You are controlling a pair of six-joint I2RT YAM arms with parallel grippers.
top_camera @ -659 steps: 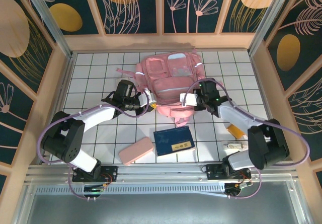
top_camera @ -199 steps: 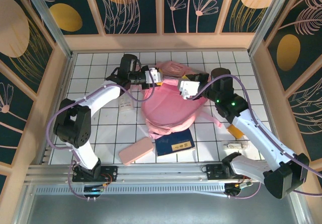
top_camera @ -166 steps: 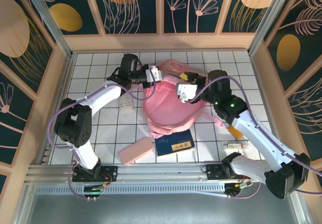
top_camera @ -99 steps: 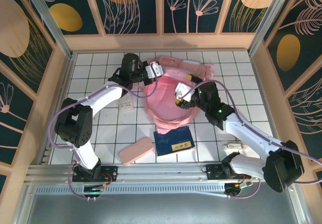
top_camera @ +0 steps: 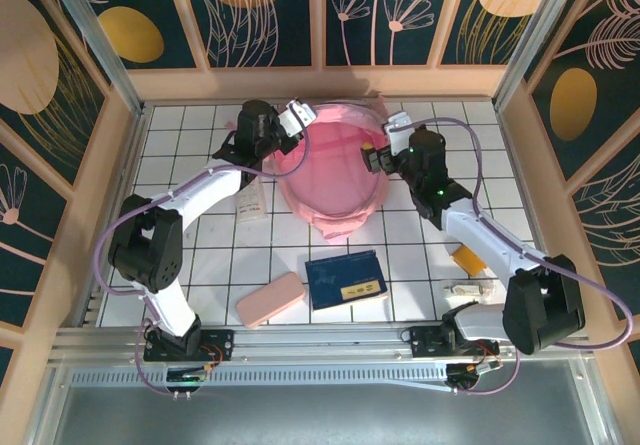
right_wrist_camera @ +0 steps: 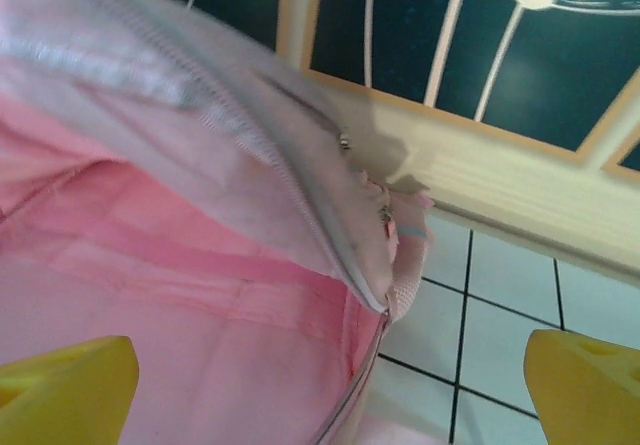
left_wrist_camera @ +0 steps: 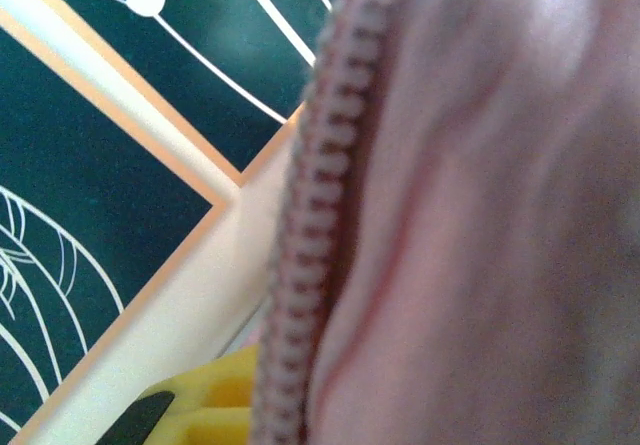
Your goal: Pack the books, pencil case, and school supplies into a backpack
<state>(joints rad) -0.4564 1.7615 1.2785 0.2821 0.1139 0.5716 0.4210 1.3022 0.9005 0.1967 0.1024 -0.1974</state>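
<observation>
FAR EDGE OF THE TABLETOP [top_camera: 210, 265]: The left gripper [top_camera: 297, 115] pinches the zipper rim of the pink backpack [top_camera: 335, 170] on its far-left side. Its jaws are narrow on the fabric, and one yellow finger [left_wrist_camera: 205, 405] shows beneath the zipper teeth in the left wrist view. The right gripper [right_wrist_camera: 325, 380] hangs at the opposite rim with jaws spread wide, holding nothing; the zipper edge runs between its yellow fingertips.

The backpack sits about midway along the far edge, mouth gaping upward. With a single pinch propping the soft opening, the loose right side may sag shut, or the whole bag may drag toward the left arm [top_camera: 200, 190]. If the fabric slips from the narrow jaws, the mouth would likely collapse before anything goes in.

Nothing appears packed. The dark-blue book [top_camera: 346, 279] lies toward the near edge, around its middle, with the pink pencil case [top_camera: 270, 299] just beside it on the left. A clear packet [top_camera: 250, 205] lies left of the backpack, close by the left arm's forearm. An orange item [top_camera: 470, 262] and a tiny whitish item [top_camera: 468, 290] lie toward the near-right corner, crowded by the right arm [top_camera: 480, 240].
</observation>
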